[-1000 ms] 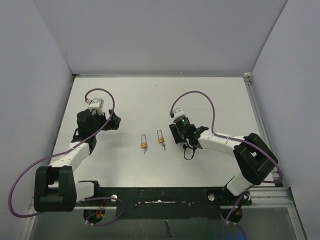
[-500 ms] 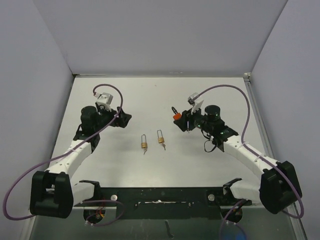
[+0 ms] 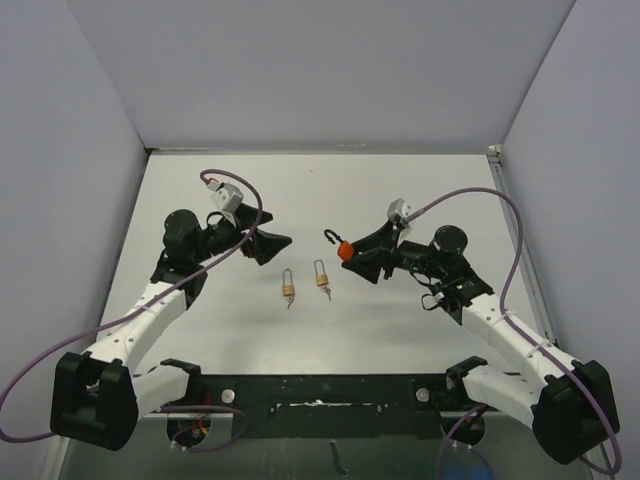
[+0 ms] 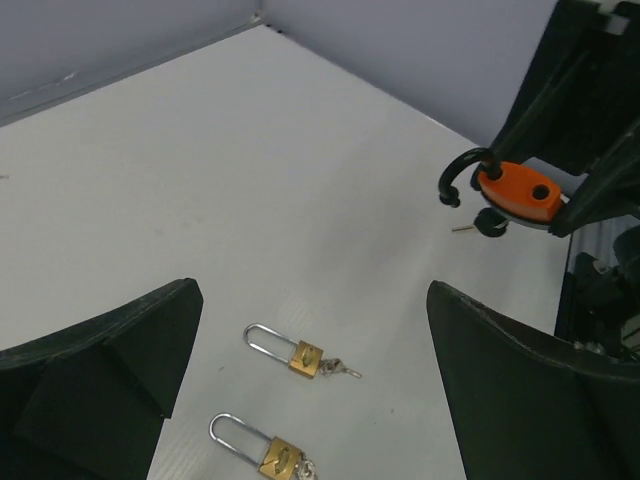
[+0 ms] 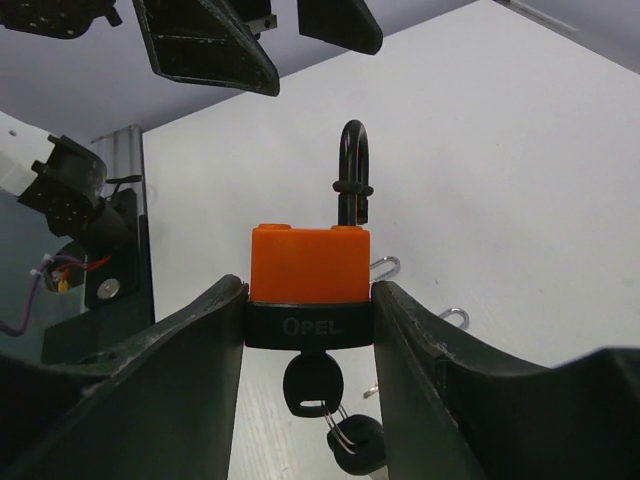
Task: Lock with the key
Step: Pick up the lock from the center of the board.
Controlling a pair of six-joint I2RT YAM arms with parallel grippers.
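The right jaws are clamping the orange padlock (image 5: 310, 262) by its two sides, holding it up clear of the bench (image 3: 420, 190). The padlock's body is showing bright orange above a black band along its lower part, and white letters on that band are reading "OPEL". Its black shackle (image 5: 352, 165) is rising straight up from the top in the right wrist view. In the left wrist view it is curving over like a hook, with one end hanging free of the body. A key (image 5: 312, 385) with a black head is sitting in the underside of the padlock, and a wire ring with a second black-headed key (image 5: 355, 440) is dangling below it.

The left jaws are standing wide apart, well away from the orange padlock and pointing toward it.

Two small brass padlocks are lying flat on the bench, below the orange padlock and between the two arms. The nearer brass padlock (image 3: 322, 281) and the farther brass padlock (image 3: 287, 291) are each showing a long silver shackle and a small key at the base. Any writing on them is too small to read.

The bench is showing plain white and matte. Pale grey walls (image 3: 330, 70) are closing it in on three sides. A purple cable (image 3: 495, 215) is looping over each arm.
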